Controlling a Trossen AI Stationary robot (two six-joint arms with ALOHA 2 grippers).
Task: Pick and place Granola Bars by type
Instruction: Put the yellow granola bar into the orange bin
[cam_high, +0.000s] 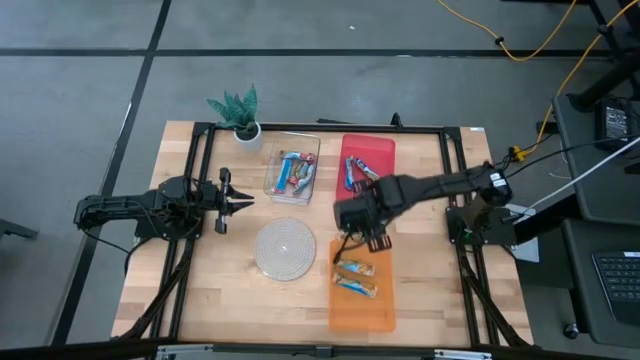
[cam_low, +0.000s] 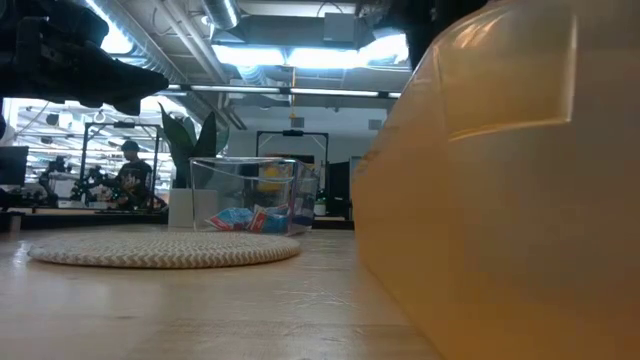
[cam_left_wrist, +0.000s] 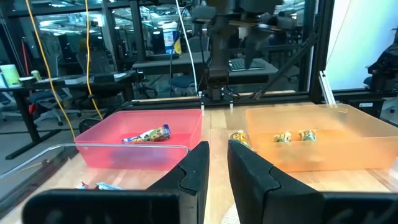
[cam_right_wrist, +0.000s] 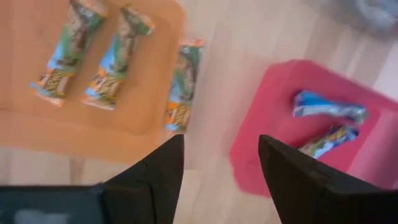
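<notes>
Two orange-and-green granola bars (cam_right_wrist: 68, 53) lie flat in the orange bin (cam_high: 362, 315). A third of that kind (cam_right_wrist: 183, 84) lies at the bin's far rim, toward the red bin (cam_high: 380, 148). Whether it rests on the rim or the table I cannot tell. Two blue bars (cam_right_wrist: 328, 107) lie in the red bin, and several bars (cam_low: 250, 218) sit in the clear bin (cam_high: 290, 170). My right gripper (cam_right_wrist: 221, 140) hangs open above the gap between the orange and red bins and touches nothing. My left gripper (cam_high: 245, 201) waits at the table's left, fingers nearly together.
A round woven mat (cam_high: 285, 248) lies at mid-table, left of the orange bin. A small potted plant (cam_high: 240, 115) stands at the far left corner beside the clear bin. A black frame (cam_high: 200, 160) runs along the table's edges. In the low view the orange bin's wall (cam_low: 500, 180) fills the right half.
</notes>
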